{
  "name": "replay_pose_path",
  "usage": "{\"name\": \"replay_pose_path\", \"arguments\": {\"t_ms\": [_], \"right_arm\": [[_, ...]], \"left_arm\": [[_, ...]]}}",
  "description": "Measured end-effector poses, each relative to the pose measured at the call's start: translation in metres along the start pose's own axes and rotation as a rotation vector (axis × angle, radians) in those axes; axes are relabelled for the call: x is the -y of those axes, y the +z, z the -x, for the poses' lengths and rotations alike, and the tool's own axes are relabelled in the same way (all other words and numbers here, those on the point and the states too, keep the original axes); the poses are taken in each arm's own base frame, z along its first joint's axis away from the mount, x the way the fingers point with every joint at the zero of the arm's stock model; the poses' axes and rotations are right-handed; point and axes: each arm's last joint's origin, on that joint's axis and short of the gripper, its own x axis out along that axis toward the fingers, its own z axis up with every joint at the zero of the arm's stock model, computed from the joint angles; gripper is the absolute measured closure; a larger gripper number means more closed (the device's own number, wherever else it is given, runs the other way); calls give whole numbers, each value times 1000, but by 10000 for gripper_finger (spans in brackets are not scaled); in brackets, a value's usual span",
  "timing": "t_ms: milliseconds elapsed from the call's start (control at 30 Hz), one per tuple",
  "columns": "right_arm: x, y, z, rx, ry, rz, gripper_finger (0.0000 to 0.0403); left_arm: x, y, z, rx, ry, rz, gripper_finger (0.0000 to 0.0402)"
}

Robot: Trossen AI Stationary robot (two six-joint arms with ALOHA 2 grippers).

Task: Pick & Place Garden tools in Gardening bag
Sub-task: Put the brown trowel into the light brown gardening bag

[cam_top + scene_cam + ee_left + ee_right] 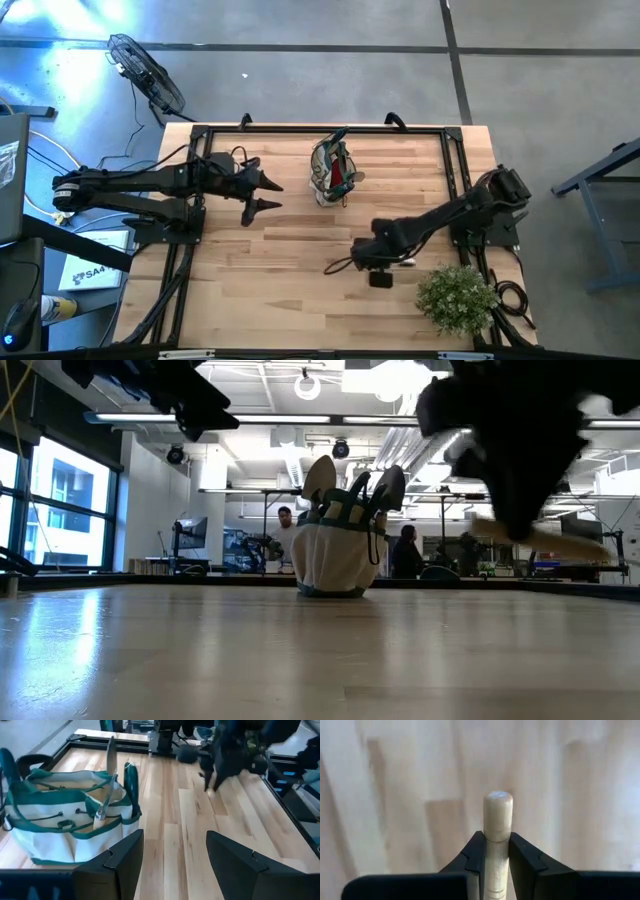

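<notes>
Robotics laboratory — a wooden bench (300, 250) on a polished concrete floor (330, 70), a floor fan (145, 72) beside it; beyond, open ceiling ducts (290, 460), workstations and seated people (405, 550).

You see right gripper (496, 855) fingers (475, 855) clamped on pale wooden handle (497, 812), rounded end protruding above light wood table (395, 795).

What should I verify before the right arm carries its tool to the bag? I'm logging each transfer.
1. Right gripper shut on the wooden handle: ok.
2. Tool lifted off the table: ok.
3. Gardening bag upright, mouth open: ok.
4. Left gripper open, beside the bag, not over it: ok.
5. Green plant off the route to the bag: ok.
</notes>
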Motion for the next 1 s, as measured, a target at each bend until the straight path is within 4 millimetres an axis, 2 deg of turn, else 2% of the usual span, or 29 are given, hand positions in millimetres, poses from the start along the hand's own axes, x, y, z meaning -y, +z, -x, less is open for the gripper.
{"name": "replay_pose_path", "arguments": {"t_ms": [133,267,433,600,733,867,1000], "right_arm": [[-6,13,30,72,-85,55,358],[-7,22,54,129,-163,124,358],[2,37,81,240,-259,125,358],[12,45,123,518,-245,76,358],[19,55,154,759,-208,99,358],[20,65,167,888,-168,172,358],[25,74,166,926,-171,200,358]], "left_arm": [[0,-2,-1,3,-2,-27,192],[-1,-4,-4,79,-1,-84,192],[-1,-3,-6,180,5,-161,192],[-1,2,-7,298,3,-152,192],[-1,5,-17,392,-41,-128,192],[-3,7,-36,468,-102,-114,192],[-4,11,-52,511,-181,-117,192]]}}
